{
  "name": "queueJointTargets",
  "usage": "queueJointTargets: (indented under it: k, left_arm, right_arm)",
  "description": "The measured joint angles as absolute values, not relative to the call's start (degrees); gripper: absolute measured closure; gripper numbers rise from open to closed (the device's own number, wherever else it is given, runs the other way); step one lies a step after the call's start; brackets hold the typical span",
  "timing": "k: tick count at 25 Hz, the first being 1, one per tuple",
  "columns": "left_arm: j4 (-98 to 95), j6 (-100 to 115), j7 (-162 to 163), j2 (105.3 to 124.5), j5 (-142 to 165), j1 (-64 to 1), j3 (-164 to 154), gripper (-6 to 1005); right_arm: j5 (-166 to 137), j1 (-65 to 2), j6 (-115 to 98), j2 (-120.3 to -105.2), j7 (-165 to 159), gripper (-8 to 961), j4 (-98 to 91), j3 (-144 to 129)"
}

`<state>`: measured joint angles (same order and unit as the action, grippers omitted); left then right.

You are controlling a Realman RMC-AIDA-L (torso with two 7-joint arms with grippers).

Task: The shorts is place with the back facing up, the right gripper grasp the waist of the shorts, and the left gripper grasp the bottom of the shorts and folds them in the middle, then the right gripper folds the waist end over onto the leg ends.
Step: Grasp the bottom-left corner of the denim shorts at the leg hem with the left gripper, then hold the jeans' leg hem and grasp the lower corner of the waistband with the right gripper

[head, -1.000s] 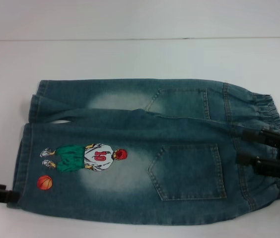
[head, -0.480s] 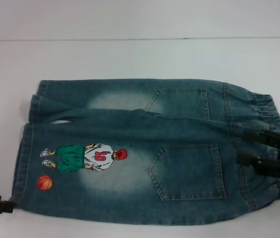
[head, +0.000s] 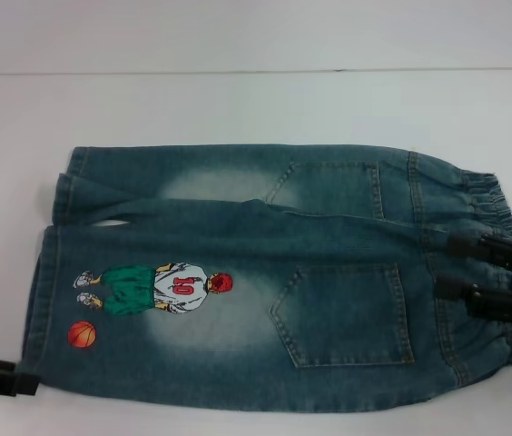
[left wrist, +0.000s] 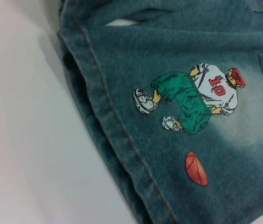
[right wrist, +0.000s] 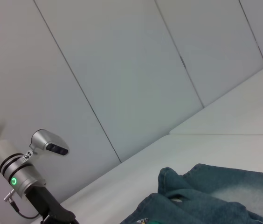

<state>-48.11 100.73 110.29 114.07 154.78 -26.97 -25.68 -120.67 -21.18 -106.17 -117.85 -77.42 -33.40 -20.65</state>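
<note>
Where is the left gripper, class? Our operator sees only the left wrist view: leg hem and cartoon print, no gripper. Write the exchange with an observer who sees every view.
Observer: In the head view the left gripper sits on the table at the near corner of the bottom of the shorts.
Operator: And the other arm?
Observer: The right gripper is over the waist of the shorts, its fingers spread apart.
Operator: Are the shorts folded yet?
Observer: No, the shorts lie flat, both back pockets up.
</note>
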Motion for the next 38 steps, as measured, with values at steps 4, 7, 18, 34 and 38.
queueJointTargets:
  k: [4, 7, 18, 34, 38]
  left_arm:
    - [-47.73, 100.45, 110.19, 114.20, 154.77, -27.51, -25.85, 374]
    - [-47.22, 99.89, 110.09, 114.32, 154.74, -27.81, -26.52, 374]
    - [-47.30, 99.14, 110.34, 114.78, 154.19, -28.46, -26.62, 385]
    - [-46.25, 97.91, 111.09, 114.49, 154.15, -29.19, -26.52, 883]
    - [-46.16, 98.27, 110.88, 114.47, 154.12, -29.30, -26.53, 953]
  right_arm:
    - [-120.66, -21.18, -106.37, -117.85, -77.43, 86, -33.40, -20.65]
    - [-120.66, -21.18, -106.79, -117.85, -77.42, 86, -33.39, -20.65]
    - [-120.67, -20.90, -107.10, -117.77, -77.43, 86, -33.39, -20.65]
    - [-120.67, -20.59, -107.71, -117.85, -77.42, 86, -34.01, -20.12]
    - [-120.67, -20.56, -107.74, -117.86, -77.37, 86, -34.02, -20.12]
